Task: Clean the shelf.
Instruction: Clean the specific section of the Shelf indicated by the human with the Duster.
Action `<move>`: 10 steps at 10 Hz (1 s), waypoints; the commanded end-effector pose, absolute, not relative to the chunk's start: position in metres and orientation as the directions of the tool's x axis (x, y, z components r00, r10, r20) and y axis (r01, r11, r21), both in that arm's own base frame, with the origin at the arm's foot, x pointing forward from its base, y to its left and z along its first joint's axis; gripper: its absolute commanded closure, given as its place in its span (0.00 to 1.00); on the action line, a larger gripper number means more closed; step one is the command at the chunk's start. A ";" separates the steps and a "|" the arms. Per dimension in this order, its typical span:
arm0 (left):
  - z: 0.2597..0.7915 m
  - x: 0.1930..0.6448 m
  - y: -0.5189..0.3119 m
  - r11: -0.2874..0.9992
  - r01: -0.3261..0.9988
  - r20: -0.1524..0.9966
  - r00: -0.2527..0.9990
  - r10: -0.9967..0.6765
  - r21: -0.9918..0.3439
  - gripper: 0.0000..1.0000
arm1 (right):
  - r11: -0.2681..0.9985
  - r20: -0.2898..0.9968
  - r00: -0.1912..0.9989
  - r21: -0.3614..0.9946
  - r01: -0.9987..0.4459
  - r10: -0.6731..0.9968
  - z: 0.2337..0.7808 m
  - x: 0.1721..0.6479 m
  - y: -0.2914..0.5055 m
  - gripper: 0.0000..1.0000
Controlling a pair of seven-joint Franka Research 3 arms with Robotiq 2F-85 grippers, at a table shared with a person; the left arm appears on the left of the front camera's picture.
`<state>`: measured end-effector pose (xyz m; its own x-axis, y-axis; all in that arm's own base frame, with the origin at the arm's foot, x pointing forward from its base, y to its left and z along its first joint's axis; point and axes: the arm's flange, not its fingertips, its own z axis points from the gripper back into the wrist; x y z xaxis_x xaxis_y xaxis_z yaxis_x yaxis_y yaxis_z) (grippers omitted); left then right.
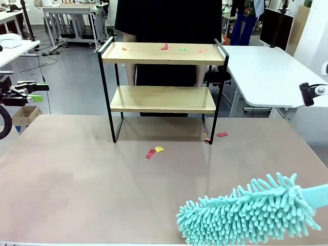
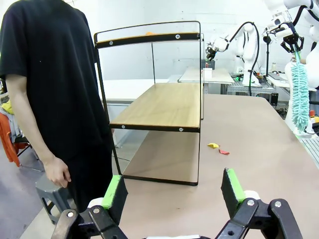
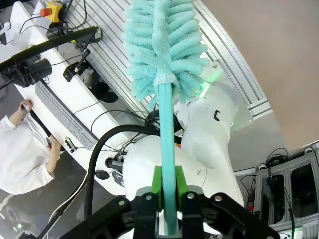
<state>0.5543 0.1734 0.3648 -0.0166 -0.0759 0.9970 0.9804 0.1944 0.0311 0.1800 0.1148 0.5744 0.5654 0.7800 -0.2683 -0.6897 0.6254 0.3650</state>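
Front view: noted the shelf (image 1: 163, 77), a small two-tier rack of two light wooden boards in a thin black metal frame. Upright at the far side of the grey-brown desk (image 1: 72, 184), directly before a person in black clothing (image 1: 169, 18). Counted four small coloured paper scraps (image 1: 164, 47) on the top board. Found more on the desk: a red and yellow pair just in front of the shelf, red ones by its right front leg.

Same view: logged a fluffy turquoise chenille duster (image 1: 251, 212) low over the near right corner of the desk, head pointing left, handle running off the right edge. Cannot tell whether touching the desk. Grip on it hidden here.

Right wrist view: found the right end effector (image 3: 170, 191) clamped on the duster's turquoise handle, green pads pressed against either side.

Left wrist view: found the left end effector (image 2: 173, 188) spread wide, green pads well apart, aimed at the shelf's end. Shelf seen side-on; top board edge-on, so most top scraps hidden. Also noted the person's hand (image 2: 59, 172) hanging beside the shelf, and the duster far off, hanging head-down.
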 end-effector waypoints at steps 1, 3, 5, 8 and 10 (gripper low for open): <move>0.366 0.553 0.172 0.195 0.980 0.997 -0.019 -0.077 0.034 0.00 | 0.626 -0.266 0.567 0.371 -0.686 0.779 0.575 0.180 0.114 0.87; 0.366 0.553 0.172 0.195 0.980 0.997 -0.019 -0.077 0.034 0.00 | 0.626 -0.266 0.567 0.371 -0.686 0.779 0.575 0.180 0.114 0.87; 0.366 0.553 0.172 0.195 0.980 0.997 -0.019 -0.077 0.034 0.00 | 0.626 -0.266 0.567 0.371 -0.686 0.779 0.575 0.180 0.114 0.87; 0.366 0.553 0.172 0.195 0.980 0.997 -0.019 -0.077 0.034 0.00 | 0.626 -0.266 0.567 0.371 -0.686 0.779 0.575 0.180 0.114 0.87; 0.366 0.553 0.172 0.195 0.980 0.997 -0.019 -0.077 0.034 0.00 | 0.626 -0.266 0.567 0.371 -0.686 0.779 0.575 0.180 0.114 0.87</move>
